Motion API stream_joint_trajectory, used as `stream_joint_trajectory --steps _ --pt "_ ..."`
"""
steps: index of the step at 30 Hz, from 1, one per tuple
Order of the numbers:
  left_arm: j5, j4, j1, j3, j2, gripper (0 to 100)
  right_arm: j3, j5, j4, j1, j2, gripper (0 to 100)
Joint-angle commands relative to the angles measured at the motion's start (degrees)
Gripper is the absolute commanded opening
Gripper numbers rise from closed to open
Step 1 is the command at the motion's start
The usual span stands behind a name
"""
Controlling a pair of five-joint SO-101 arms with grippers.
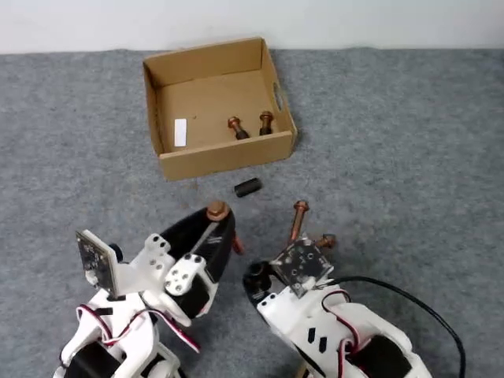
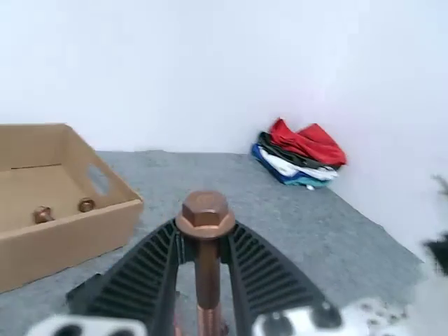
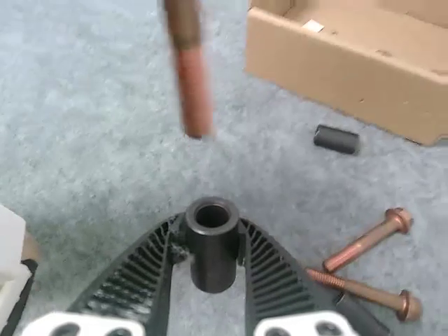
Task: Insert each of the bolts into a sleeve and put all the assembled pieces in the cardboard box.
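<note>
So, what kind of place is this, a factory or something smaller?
Probably a small indoor test setup in an ordinary room, not a factory: grey carpet covers the work surface, a plain white wall stands behind, and a pile of folded clothes lies against the wall.

Left end effector (image 2: 205, 236) clamped tight, right end effector (image 3: 211, 241) apparently clamped likewise

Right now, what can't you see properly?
- Left wrist view: the bolt has its tip cut off by the bottom edge.
- Right wrist view: the hanging bolt has its head cut off by the top edge.
- High view: two pieces in the cardboard box are too small to check their sleeves.
</note>
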Motion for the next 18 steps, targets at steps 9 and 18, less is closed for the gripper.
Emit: stream_joint_trajectory --steps 9,18 --pt "0.62 0.26 4.22 -0.66 -0.09 0 -0.35 1.41 -1.89 -1.01 -0.57 0.9" --pt "0.35 3.43 5.98 1.71 -0.26 0 -0.35 1.41 -4.79 -0.92 -0.31 0.9"
